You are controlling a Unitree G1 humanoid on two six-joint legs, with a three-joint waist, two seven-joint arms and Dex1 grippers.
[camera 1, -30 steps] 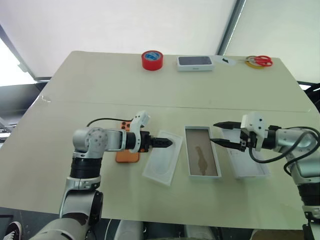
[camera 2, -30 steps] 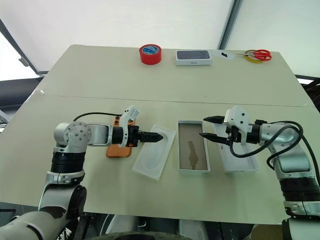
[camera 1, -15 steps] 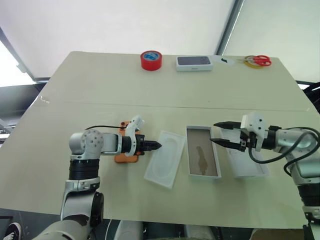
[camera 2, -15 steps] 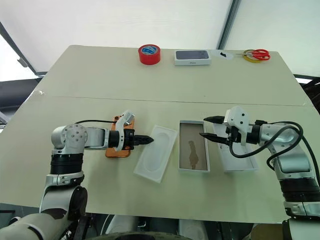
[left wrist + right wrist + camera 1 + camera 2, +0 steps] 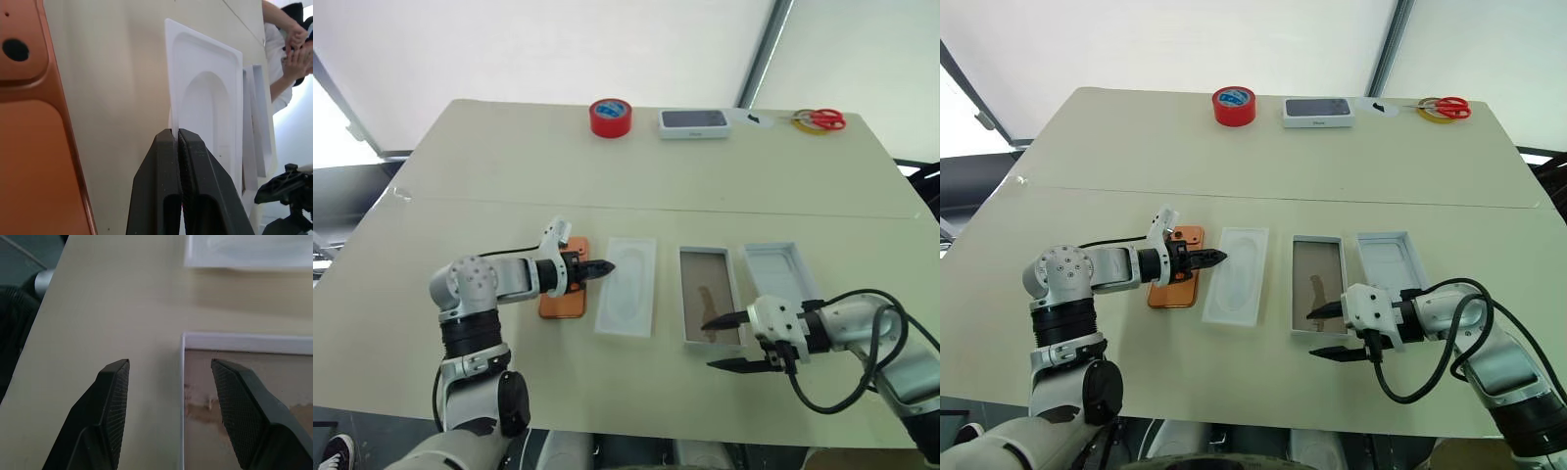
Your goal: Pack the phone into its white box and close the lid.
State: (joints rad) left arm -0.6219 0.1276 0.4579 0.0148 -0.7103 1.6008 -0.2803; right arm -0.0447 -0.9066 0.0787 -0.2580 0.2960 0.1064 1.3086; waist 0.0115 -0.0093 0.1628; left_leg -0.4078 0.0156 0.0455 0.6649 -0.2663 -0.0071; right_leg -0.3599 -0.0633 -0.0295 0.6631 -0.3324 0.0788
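**Inspector:** As the head views present it, where do the two pincers stand, and in what state?

**Assistant:** The left pincer has its fingers pressed together with no gap between them. In the left wrist view the closed tips sit at the edge of the thin white insert, the one with the oval recess. Whether they pinch that edge or merely touch it, I cannot tell. The right pincer is spread, one finger over the near end of the white box and the other over bare surface just in front of it. It holds nothing.

**Inspector:** Location of the phone?

**Assistant:** The phone lies flat on the surface, back up, partly under the left arm, just beside the insert on its left. It is not in the box.

**Inspector:** And the box and lid?

**Assistant:** The white box lies open near the middle, brownish floor showing and nothing in it. The lid lies to its right, pale inside upward, close alongside but apart from it.

**Inspector:** Anything else on the surface?

**Assistant:** Along the far edge, a red tape roll, a white box with a dark top, and red-handled scissors. All are well apart from both pincers. A person's hands show at the far side in the left wrist view.
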